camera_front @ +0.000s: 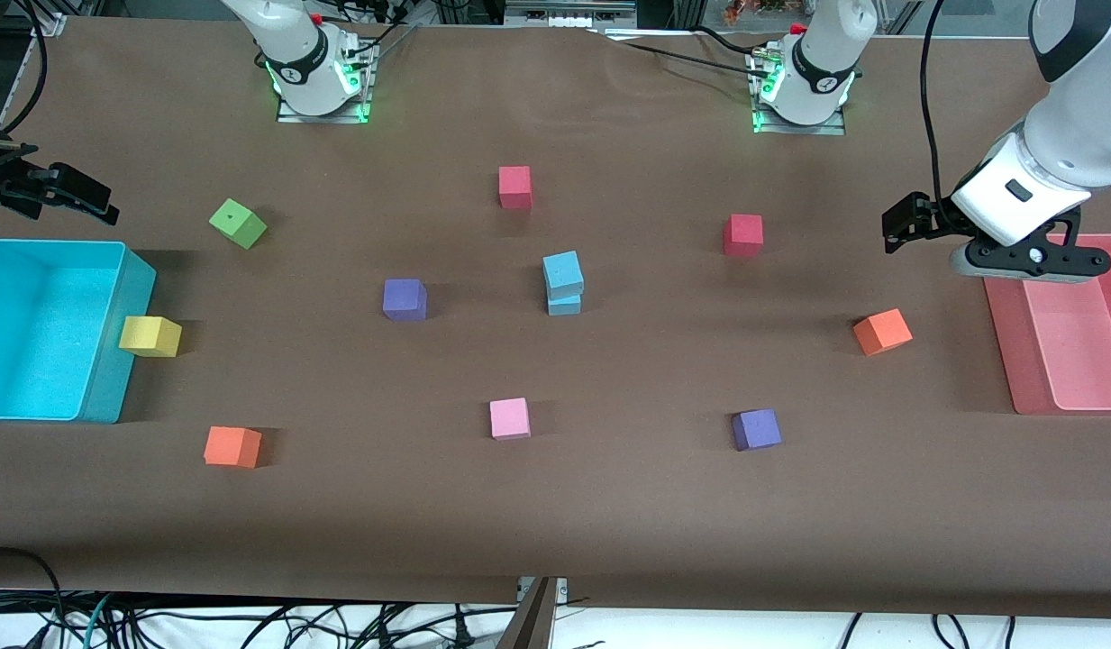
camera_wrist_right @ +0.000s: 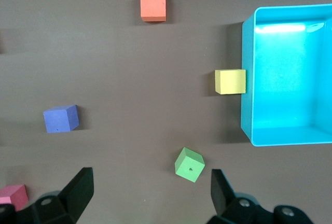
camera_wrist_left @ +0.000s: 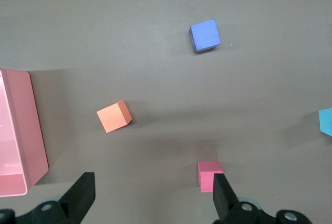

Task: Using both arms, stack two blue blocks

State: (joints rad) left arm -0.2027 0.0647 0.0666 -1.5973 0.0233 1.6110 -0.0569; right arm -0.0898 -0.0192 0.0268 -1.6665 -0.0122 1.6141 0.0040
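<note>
The two blue blocks stand stacked in the middle of the table, the upper one (camera_front: 562, 270) a little askew on the lower one (camera_front: 565, 305). The left wrist view catches only an edge of a blue block (camera_wrist_left: 326, 122). My left gripper (camera_front: 899, 230) hangs open and empty over the table beside the pink tray (camera_front: 1001, 342), well away from the stack; its black fingers (camera_wrist_left: 83, 195) stand wide apart. My right gripper (camera_front: 91, 200) hangs open and empty by the cyan bin (camera_front: 104, 379), with the green cube (camera_wrist_right: 189, 164) below its spread fingers (camera_wrist_right: 80, 187).
Loose cubes lie around the stack: two red (camera_front: 515, 187) (camera_front: 743, 234), two purple (camera_front: 405, 299) (camera_front: 756, 429), two orange (camera_front: 882, 332) (camera_front: 232, 446), pink (camera_front: 510, 418), green (camera_front: 238, 223), and yellow (camera_front: 150, 336) against the bin.
</note>
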